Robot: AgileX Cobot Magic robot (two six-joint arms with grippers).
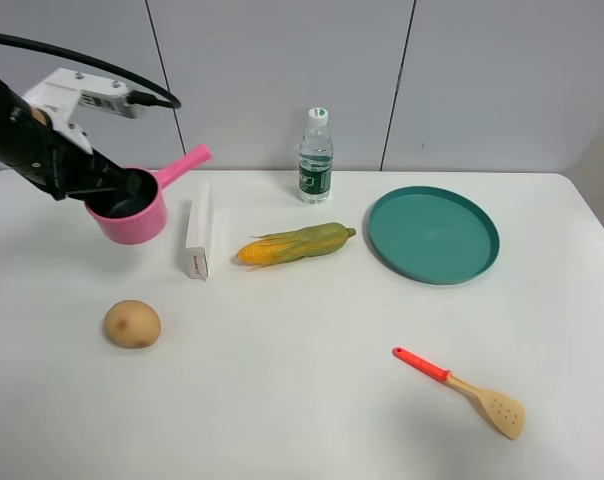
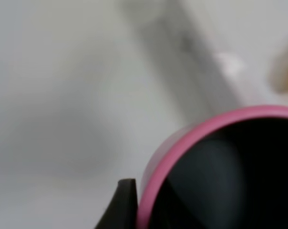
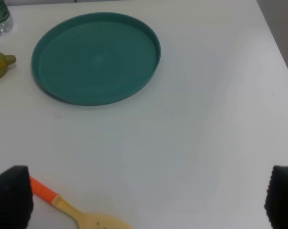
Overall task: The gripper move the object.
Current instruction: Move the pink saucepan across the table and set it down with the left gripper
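Note:
The pink toy saucepan (image 1: 134, 216) is above the back left of the table, its straight handle pointing back and right. My left gripper (image 1: 117, 193) is shut on the pan's rim, one jaw inside the dark bowl and one outside. The pan is lifted clear of the table. In the left wrist view the pink rim (image 2: 182, 138) fills the close foreground, with one black finger (image 2: 122, 205) just outside it. My right gripper (image 3: 146, 198) is open and empty above the table, out of the exterior high view.
A white box (image 1: 198, 238), a corn cob (image 1: 294, 244) and a water bottle (image 1: 316, 157) lie right of the pan. A potato (image 1: 132, 324) sits in front of it. A teal plate (image 1: 434, 234) and an orange-handled wooden spatula (image 1: 462, 388) are on the right.

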